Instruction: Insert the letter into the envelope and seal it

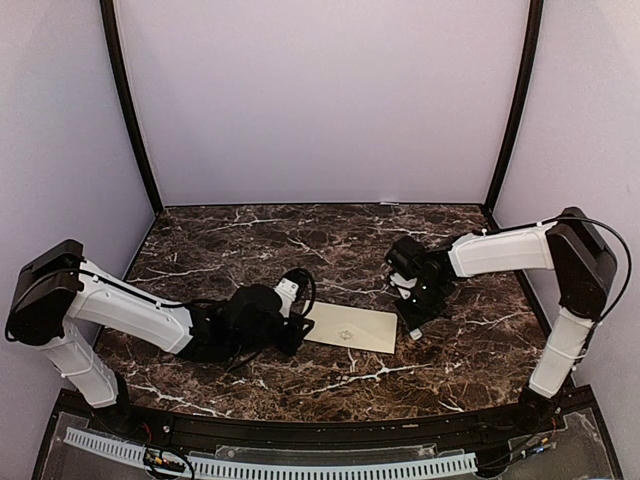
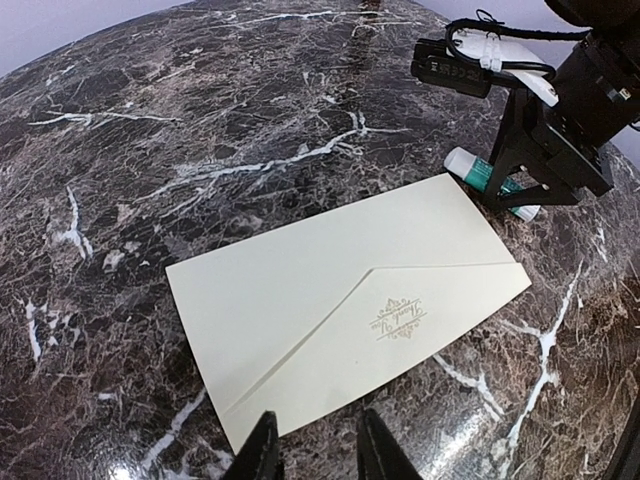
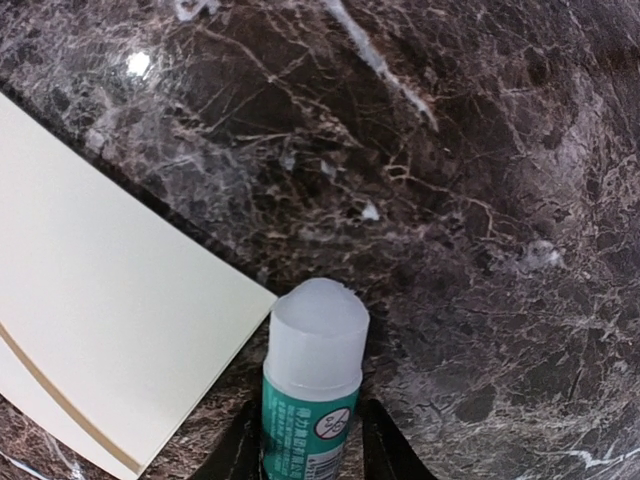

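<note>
The cream envelope (image 1: 350, 328) lies flat on the marble table with its flap down; it also shows as the envelope (image 2: 330, 290) and the envelope (image 3: 90, 300). The letter is out of view. My left gripper (image 2: 318, 450) hovers low at the envelope's left end, jaws slightly apart with only bare table between them. A green glue stick (image 3: 315, 340) with a white cap lies just off the envelope's right end. My right gripper (image 3: 312, 450) is closing with a finger on each side of the glue stick (image 2: 515, 195), not yet gripping it.
The dark marble table (image 1: 300, 240) is boxed in by pale walls with black corner posts. The left arm (image 1: 130, 310) reaches in low from the left and the right arm (image 1: 500, 250) from the right.
</note>
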Available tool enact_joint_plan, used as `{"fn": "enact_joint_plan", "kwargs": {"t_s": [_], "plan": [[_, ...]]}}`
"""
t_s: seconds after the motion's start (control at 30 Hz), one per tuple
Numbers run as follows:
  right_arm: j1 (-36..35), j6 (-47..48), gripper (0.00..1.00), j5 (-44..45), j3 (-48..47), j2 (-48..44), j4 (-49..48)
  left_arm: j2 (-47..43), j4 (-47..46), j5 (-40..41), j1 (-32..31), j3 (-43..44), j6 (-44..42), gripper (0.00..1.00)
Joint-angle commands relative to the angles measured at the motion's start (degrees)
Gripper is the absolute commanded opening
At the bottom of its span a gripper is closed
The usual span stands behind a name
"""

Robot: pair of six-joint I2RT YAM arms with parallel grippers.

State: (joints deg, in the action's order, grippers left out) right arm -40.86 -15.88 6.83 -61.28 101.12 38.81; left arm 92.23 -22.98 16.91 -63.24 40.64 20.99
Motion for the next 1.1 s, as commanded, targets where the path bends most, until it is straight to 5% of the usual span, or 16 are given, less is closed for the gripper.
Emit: {"fn": "enact_joint_plan", "kwargs": {"t_s": [0.0, 0.2, 0.43, 0.73, 1.07], "plan": [[0.70, 0.76, 0.23, -1.57, 0.24, 0.63, -0.33, -1.19, 1.19, -0.55, -0.21, -0.21, -0.58, 0.27], [1.48, 1.02, 0.01, -2.94, 1.45, 0.26, -1.83, -1.61, 1.29, -0.76, -0.30, -0.41, -0.69, 0.26], [1.28, 0.03, 0.00, -8.15, 1.14, -10.42, -8.66, -6.40, -3.32, -4.37, -0.31, -4.42, -1.48, 0.26], [-8.32, -2.61, 0.00, -20.75, 13.90, -29.87, -39.25, -16.44, -16.47, -15.53, -0.30, -12.53, -1.15, 0.29], [-23.52, -4.17, 0.00, -17.95, 22.67, -35.72, -66.39, -20.98, -38.93, -38.47, -0.30, -22.52, -3.38, 0.36]]}}
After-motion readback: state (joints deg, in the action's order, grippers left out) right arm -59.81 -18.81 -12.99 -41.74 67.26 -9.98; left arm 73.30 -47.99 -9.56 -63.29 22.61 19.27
